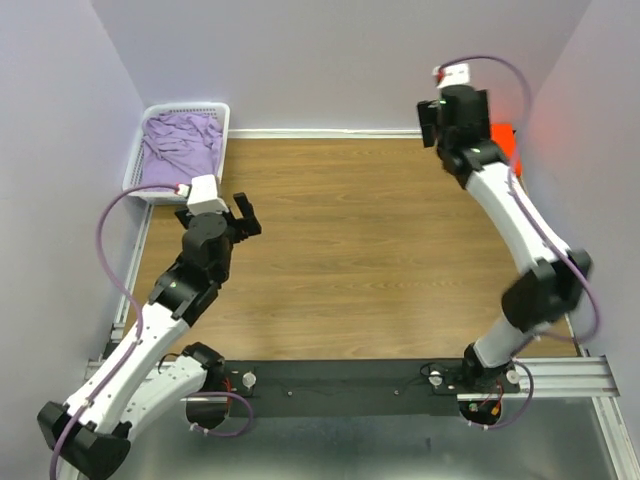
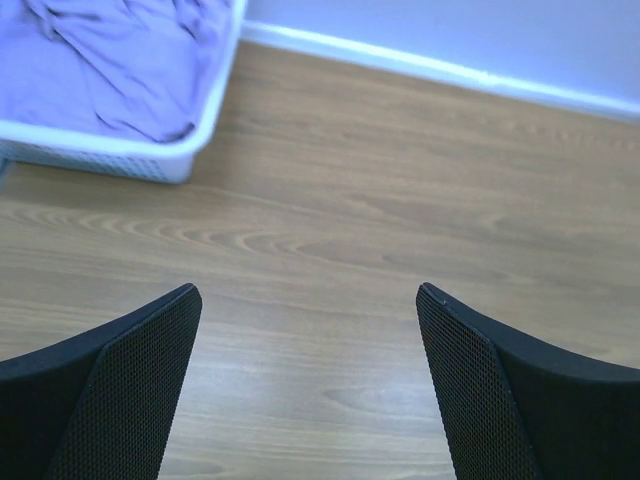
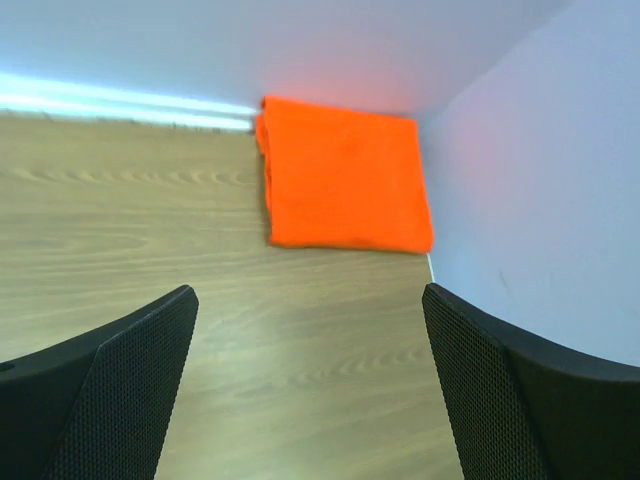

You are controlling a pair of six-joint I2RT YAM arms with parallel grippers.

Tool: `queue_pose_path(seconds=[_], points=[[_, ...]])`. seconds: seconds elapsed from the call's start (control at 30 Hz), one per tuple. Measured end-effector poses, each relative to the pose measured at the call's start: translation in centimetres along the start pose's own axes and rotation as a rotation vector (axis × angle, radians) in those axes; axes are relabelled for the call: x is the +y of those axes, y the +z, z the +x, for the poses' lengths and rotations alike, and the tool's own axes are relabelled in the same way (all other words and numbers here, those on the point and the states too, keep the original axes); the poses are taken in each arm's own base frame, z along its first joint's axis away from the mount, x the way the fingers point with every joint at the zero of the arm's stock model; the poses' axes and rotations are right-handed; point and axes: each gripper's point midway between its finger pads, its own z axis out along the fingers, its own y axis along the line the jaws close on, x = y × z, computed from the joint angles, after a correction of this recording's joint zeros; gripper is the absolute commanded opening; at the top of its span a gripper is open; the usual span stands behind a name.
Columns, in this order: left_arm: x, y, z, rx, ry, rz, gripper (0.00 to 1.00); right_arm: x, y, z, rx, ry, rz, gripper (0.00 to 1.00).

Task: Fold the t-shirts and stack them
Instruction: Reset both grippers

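The orange t-shirt (image 3: 345, 175) lies folded into a flat rectangle in the far right corner of the table, against both walls; from above only a strip of it (image 1: 505, 140) shows behind my right arm. My right gripper (image 3: 310, 295) hangs open a short way in front of it, with only bare wood between its fingers. The lilac t-shirt (image 1: 185, 148) lies crumpled inside the white lattice basket (image 1: 222, 135) at the far left. My left gripper (image 1: 247, 215) hovers open and empty over the table, just right of the basket; the lilac cloth (image 2: 110, 60) fills the upper left of its wrist view.
The basket (image 2: 215, 110) stands in the far left corner against the wall. Lilac walls close in the wooden table (image 1: 350, 260) on the left, back and right. A black rail (image 1: 340, 385) with both arm bases runs along the near edge.
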Motion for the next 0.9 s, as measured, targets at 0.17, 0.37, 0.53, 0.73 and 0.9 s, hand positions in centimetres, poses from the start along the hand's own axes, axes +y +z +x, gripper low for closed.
queue_pose_path(seconds=[0.17,0.37,0.53,0.73,0.9], points=[[1.7,-2.9,-4.6,-0.106,-0.059,-0.041,0.96,-6.2,-9.9,-3.1,-0.147,0.278,-0.034,1.00],[4.4,-7.0,-7.9,-0.202,-0.144,-0.083,0.96,-9.0,-20.4,3.1,-0.213,0.482,-0.137,1.00],[6.8,-10.2,-8.8,-0.280,-0.217,-0.097,0.97,-10.7,-26.0,6.9,-0.321,0.629,-0.172,1.00],[8.6,-11.9,-8.1,-0.331,-0.273,-0.106,0.97,-11.6,-28.8,9.5,-0.404,0.709,-0.184,1.00],[9.4,-12.5,-7.4,-0.349,-0.311,-0.109,0.97,-11.9,-29.4,10.3,-0.421,0.725,-0.172,1.00]])
